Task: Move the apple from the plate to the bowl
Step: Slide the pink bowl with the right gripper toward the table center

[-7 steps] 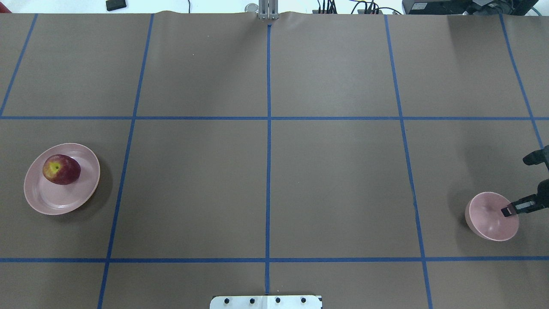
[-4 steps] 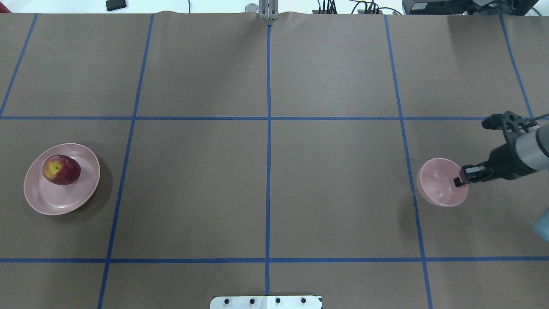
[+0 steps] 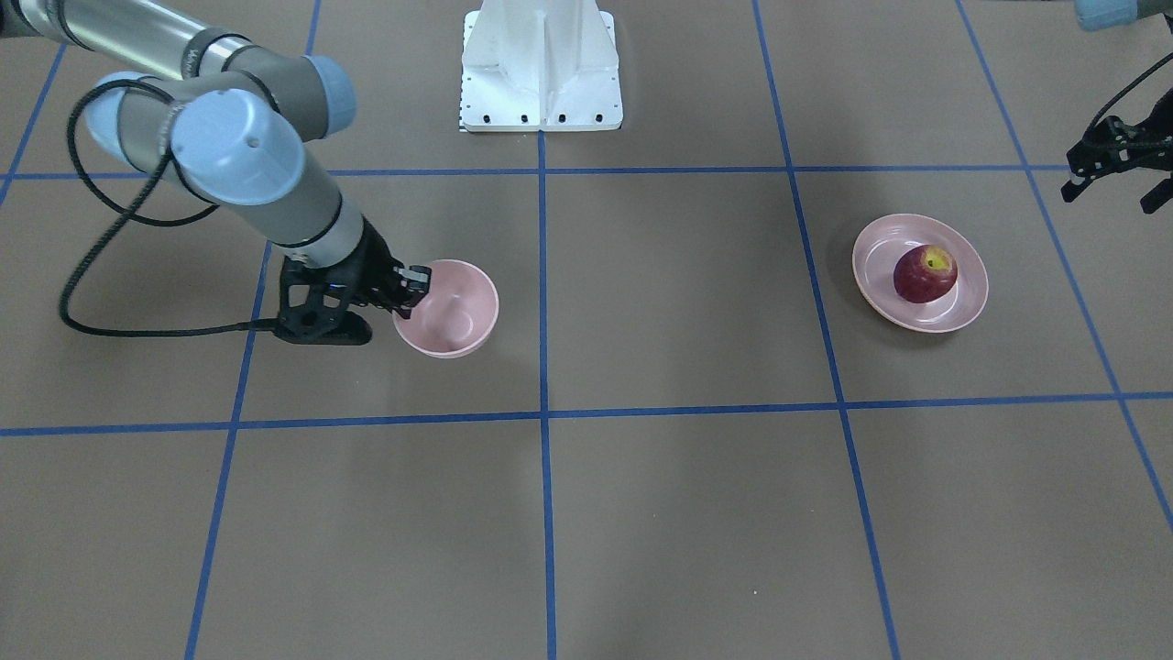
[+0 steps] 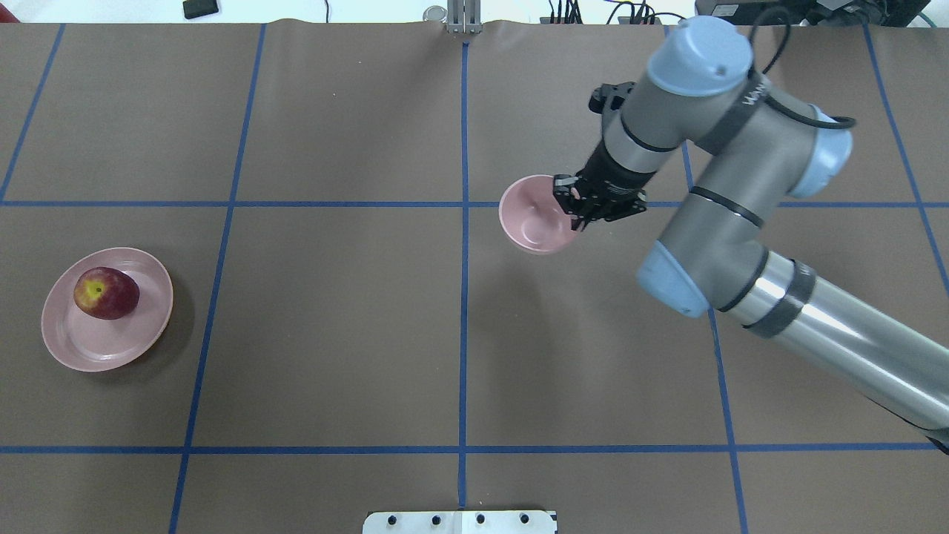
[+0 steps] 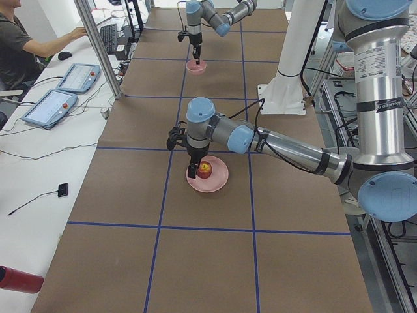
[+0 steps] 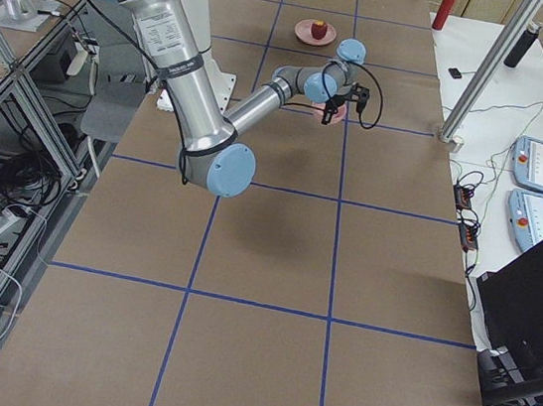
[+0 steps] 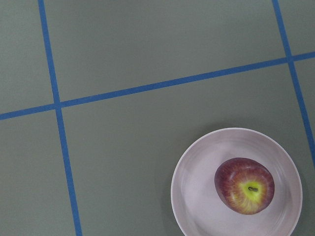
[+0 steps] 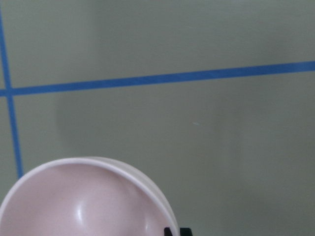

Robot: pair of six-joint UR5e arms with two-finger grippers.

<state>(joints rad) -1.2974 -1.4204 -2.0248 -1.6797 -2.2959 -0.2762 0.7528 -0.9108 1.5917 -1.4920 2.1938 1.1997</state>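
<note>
Apple (image 4: 106, 293) sits on the plate (image 4: 111, 347) at the robot's left side of the tabletop (image 4: 334, 334), its yellow stem patch facing up, lying toward the plate's far rim. The bowl (image 4: 530, 222) is well apart from them, just to the right of the central blue tape line (image 4: 464, 334). The right end effector (image 4: 574, 206) is clamped onto the bowl's rim on the side away from the plate, one finger inside the wall and one outside. Whether the bowl touches the tabletop I cannot tell. The left end effector (image 3: 1111, 185) hangs beyond the plate toward the tabletop's left end, fingers spread and holding nothing; its wrist camera looks down on the apple and plate.
</note>
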